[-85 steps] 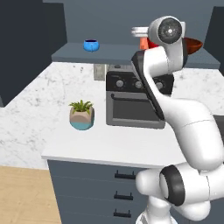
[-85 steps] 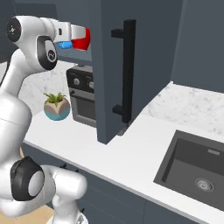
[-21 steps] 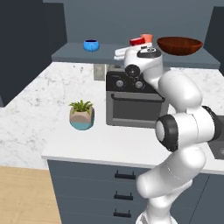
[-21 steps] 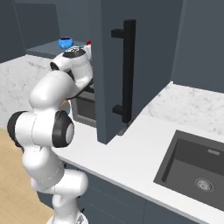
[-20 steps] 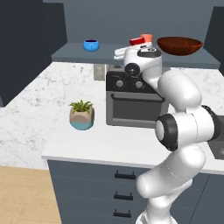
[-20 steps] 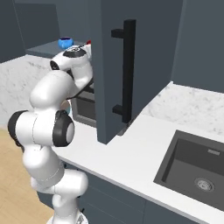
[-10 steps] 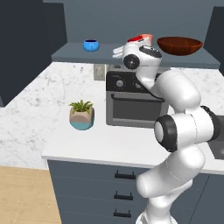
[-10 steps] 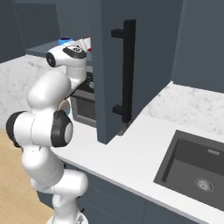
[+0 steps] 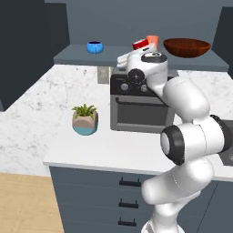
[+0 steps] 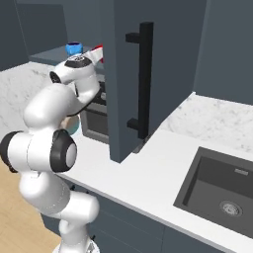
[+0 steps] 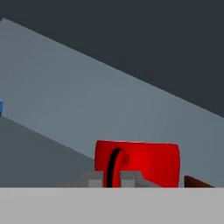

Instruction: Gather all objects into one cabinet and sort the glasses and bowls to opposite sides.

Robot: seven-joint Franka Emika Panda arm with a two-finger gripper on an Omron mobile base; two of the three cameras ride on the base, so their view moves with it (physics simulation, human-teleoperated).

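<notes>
The hand [image 9: 136, 49] grips the red cup [image 9: 140, 44] over the cabinet shelf [image 9: 77, 55]; marble counter [image 9: 41, 113] below.

On the cabinet shelf [image 9: 77, 55] the small bowl [image 9: 94, 47] sits far to the left and the wide bowl [image 9: 186, 47] to the right, well apart. Between them, just left of the wide bowl, stands a cup [image 9: 152, 42]; a second cup [image 9: 140, 44] lies tilted beside it in the pincer [image 9: 136, 48]. Below the shelf an oven [image 9: 136, 109] stands on the bench [image 9: 54, 132], with a potted plant [image 9: 85, 120] to its left and drawers [image 9: 113, 200] beneath.
</notes>
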